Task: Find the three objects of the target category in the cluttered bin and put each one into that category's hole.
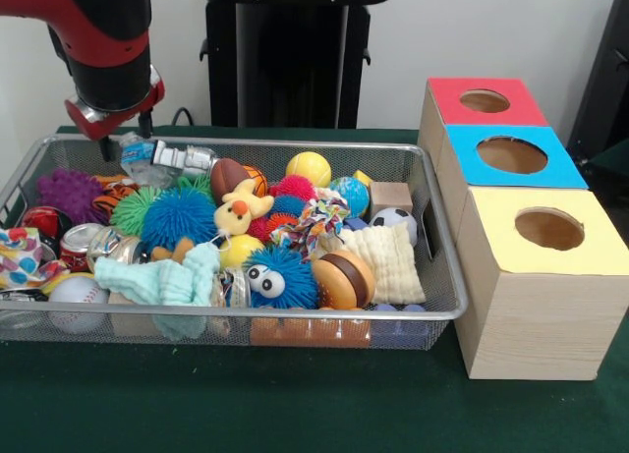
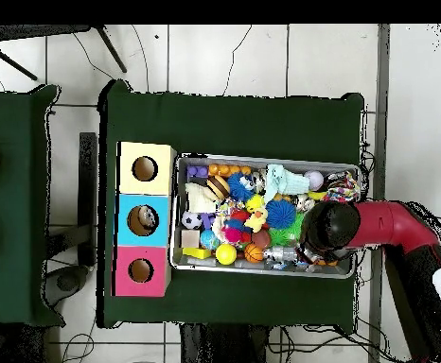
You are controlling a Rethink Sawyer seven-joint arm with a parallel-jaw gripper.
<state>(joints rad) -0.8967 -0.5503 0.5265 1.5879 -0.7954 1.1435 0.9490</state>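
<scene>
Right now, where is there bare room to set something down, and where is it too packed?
Bare green table lies in front of the bin. Inside the bin toys lie packed wall to wall. The gripper hangs over its far corner by the crushed bottle.
</scene>
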